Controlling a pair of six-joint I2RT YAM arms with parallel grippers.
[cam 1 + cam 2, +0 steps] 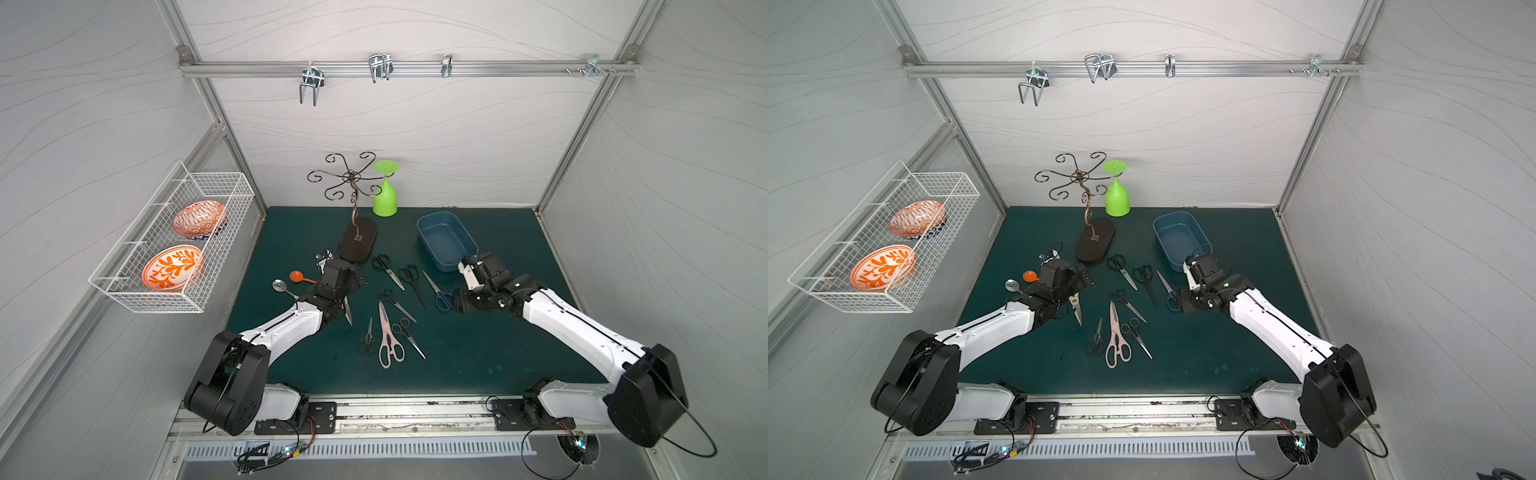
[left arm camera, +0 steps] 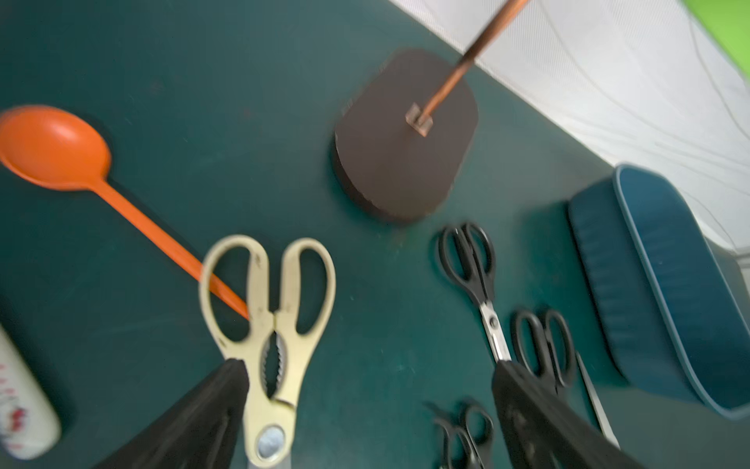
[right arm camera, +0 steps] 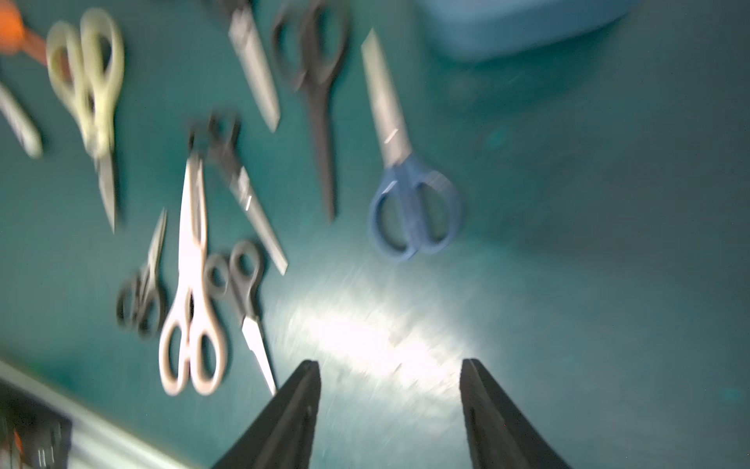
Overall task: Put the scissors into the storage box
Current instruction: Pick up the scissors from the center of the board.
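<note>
The storage box [image 1: 444, 243], a shallow blue tub, sits empty at the back right of the counter. All eight pairs of scissors lie outside it on the mat. Five are slim black-handled pairs [image 1: 388, 272] and one is blue-handled [image 1: 435, 287]. The other two are pink-handled shears [image 1: 385, 332] and cream-handled kitchen shears [image 2: 289, 292].

The left arm reaches in from the front rail, its wrist above the cream shears. The left pincer [image 2: 371, 363] is released and spread wide. One finger is just beside the shears' pivot, and the other is near a black pair.

The right arm stretches toward the near end of the box with its wrist bent back. The right pincer [image 3: 389, 363] hangs over bare mat, jaws apart and gripping nothing. The blue-handled pair lies ahead of its tips. That wrist view is blurred.

Also on the counter are one metal spoon [image 1: 281, 286] and one orange spoon [image 1: 297, 276]. A hook stand on a dark oval base [image 1: 358, 243] and an upturned green goblet [image 1: 385, 199] stand farther back.

The counter is covered by a dark green mat [image 1: 498, 353] and enclosed by pale panels in aluminium framing. A white wire basket [image 1: 224, 232] on the side wall holds two orange-patterned bowls [image 1: 198, 218].
</note>
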